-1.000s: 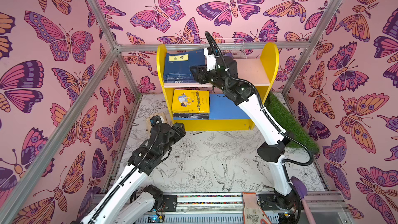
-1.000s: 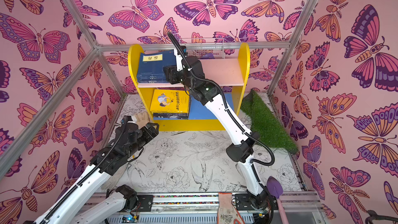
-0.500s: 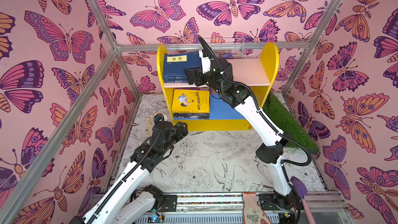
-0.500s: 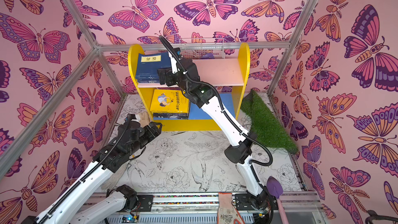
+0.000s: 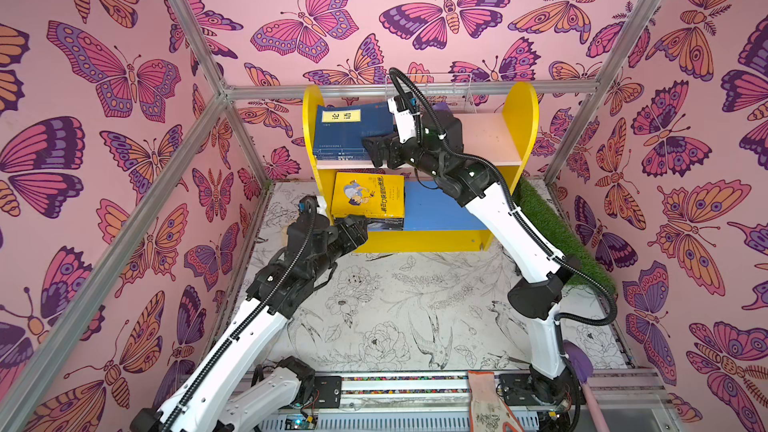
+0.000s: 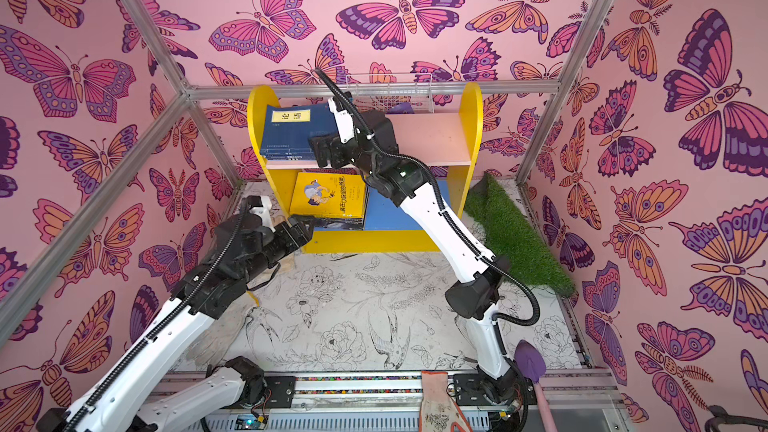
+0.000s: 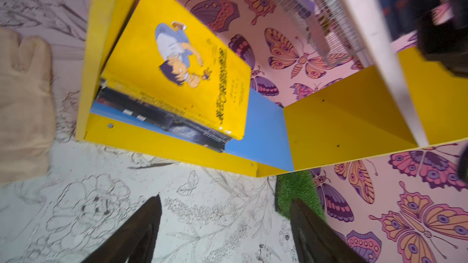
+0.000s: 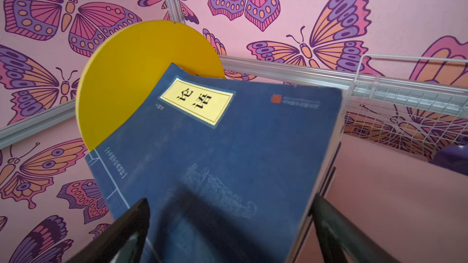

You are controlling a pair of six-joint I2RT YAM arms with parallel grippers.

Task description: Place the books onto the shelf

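My right gripper (image 8: 230,202) gaped wide over the navy book (image 8: 228,135) on the shelf (image 8: 126,84). The book's length ran across the frame. My left gripper (image 7: 225,199), also wide, held nothing.

dark books (image 7: 152,115) lie mostly hidden under the yellow book (image 7: 136,59), spines too blurred to read.
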